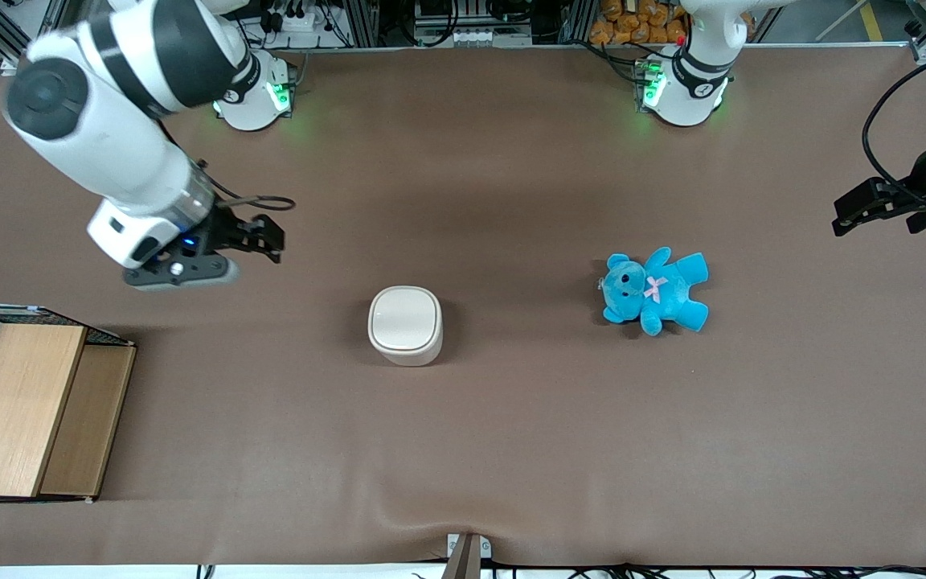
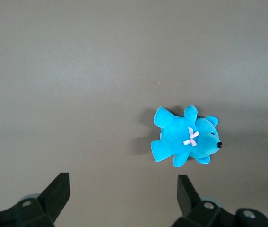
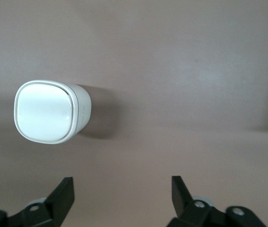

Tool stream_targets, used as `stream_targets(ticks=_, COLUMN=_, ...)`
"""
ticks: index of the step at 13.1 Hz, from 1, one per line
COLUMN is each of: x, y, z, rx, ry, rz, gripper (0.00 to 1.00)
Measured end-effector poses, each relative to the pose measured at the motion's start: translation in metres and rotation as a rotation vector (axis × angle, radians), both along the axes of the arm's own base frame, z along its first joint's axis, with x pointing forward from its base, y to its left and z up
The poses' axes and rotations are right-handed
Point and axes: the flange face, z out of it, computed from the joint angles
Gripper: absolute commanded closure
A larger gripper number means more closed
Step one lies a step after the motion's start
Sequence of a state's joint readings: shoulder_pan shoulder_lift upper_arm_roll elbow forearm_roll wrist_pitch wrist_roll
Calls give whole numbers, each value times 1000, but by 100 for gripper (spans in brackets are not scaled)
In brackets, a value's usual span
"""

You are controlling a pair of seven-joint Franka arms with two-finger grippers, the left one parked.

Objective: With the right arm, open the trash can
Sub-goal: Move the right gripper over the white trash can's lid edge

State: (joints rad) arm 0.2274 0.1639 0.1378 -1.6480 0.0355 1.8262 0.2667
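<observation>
The trash can (image 1: 405,325) is a small cream-white rounded-square bin with its flip lid down, standing upright on the brown table near the middle. It also shows in the right wrist view (image 3: 48,111), lid shut. The right arm (image 1: 109,121) is white with black joints and reaches in from the working arm's end. Its black gripper (image 1: 270,235) hangs above the table, farther from the front camera than the trash can and off to its side, not touching it. In the right wrist view the gripper (image 3: 122,189) is open and empty, over bare table.
A blue teddy (image 1: 656,291) lies on the table toward the parked arm's end; it also shows in the left wrist view (image 2: 185,139). A wooden box with wire mesh (image 1: 21,406) stands at the working arm's end, near the front edge.
</observation>
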Motion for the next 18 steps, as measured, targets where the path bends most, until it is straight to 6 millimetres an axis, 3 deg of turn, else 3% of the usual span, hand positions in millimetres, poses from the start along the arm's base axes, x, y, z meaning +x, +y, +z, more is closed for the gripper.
stream_targets(ticks=1, x=5, y=6, z=-10, rx=4, ry=-5, rz=6, gripper=59)
stream_targets(ticks=2, x=7, y=14, z=-20, rx=2, ry=-6, rz=12, gripper=63)
stream_targets(ticks=5, x=6, y=51, z=-48, rx=-11, ry=-4, rz=-12, gripper=67)
stream_targets(ticks=7, x=3, y=73, z=-55, rx=-11, ry=-3, rz=-16, gripper=70)
stream_targets(ticks=9, x=7, y=78, z=-58, rx=-9, ry=-1, rz=-24, gripper=71)
stream_targets(ticks=15, x=19, y=115, z=-113, rx=-15, ry=36, rz=-26, gripper=72)
stream_targets(ticks=18, x=26, y=124, z=-136, rx=-11, ry=13, rz=-17, gripper=72)
